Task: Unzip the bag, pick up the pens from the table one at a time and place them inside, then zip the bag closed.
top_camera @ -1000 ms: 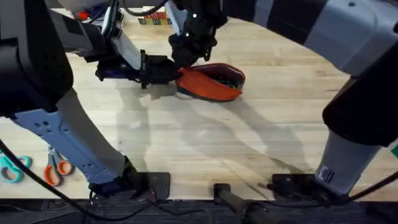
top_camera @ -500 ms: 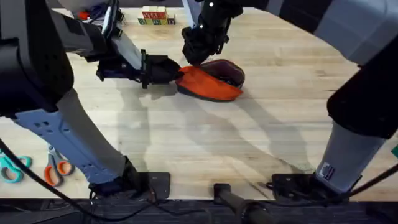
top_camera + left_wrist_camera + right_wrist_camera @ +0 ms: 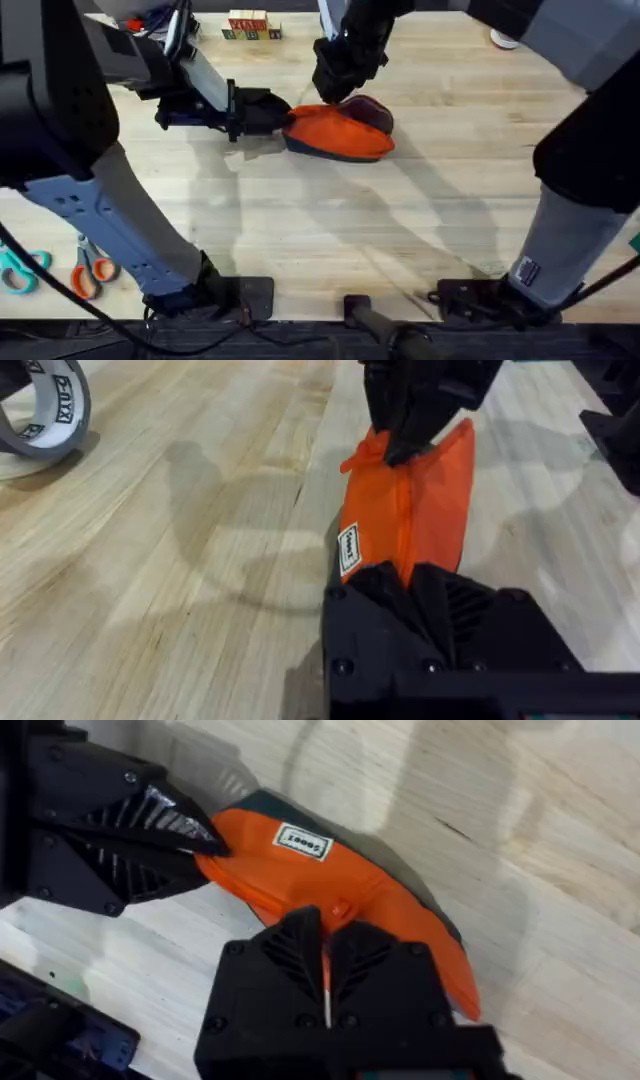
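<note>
The orange bag (image 3: 345,135) lies on the table (image 3: 400,240) at the back middle, its white label showing in the right wrist view on the bag (image 3: 300,842). My left gripper (image 3: 283,115) is shut on the bag's left end, seen close up as the left gripper (image 3: 400,572). My right gripper (image 3: 336,94) reaches down from behind and pinches the zipper pull (image 3: 385,452) on the bag's top seam, fingers together in its own wrist view, right gripper (image 3: 328,925). A small dark gap stays open at the bag's right end. The pens are out of view.
Orange-handled scissors (image 3: 92,270) and teal scissors (image 3: 20,270) lie at the front left. Wooden letter blocks (image 3: 250,27) stand at the back. A roll of tape (image 3: 45,410) rests at the back right. The table's front middle holds nothing but arm shadows.
My right gripper has slid rightward along the bag's top with the zipper pull, and the dark opening has narrowed to a small gap. The left gripper has held still.
</note>
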Controlling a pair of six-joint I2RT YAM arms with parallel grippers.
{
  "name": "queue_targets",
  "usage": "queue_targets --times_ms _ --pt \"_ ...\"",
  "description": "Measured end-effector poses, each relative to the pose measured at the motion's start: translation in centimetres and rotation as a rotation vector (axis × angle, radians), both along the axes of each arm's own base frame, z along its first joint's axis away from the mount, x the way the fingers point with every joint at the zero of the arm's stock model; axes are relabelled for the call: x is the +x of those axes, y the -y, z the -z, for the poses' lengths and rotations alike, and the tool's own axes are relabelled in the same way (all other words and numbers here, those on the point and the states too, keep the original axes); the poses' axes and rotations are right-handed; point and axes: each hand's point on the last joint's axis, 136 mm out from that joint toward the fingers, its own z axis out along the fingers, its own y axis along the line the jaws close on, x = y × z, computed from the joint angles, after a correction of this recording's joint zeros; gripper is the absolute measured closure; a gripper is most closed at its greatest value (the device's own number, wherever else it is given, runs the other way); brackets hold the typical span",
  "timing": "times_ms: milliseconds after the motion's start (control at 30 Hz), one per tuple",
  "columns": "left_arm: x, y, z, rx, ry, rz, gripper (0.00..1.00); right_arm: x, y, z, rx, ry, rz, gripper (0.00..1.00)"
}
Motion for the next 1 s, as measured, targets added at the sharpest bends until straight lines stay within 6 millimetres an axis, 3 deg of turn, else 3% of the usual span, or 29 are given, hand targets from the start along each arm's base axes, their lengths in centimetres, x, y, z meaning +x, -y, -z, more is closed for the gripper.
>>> queue_targets --times_ms 433,1000 --pt "0.0 0.0 0.0 0.000 0.000 0.000 0.961 0.1 2.1 0.2 -0.033 -0.030 0.014 0.970" --pt "0.0 0.0 0.1 0.003 -0.002 0.001 0.961 0.1 6.6 0.6 -0.141 -0.079 0.068 0.970"
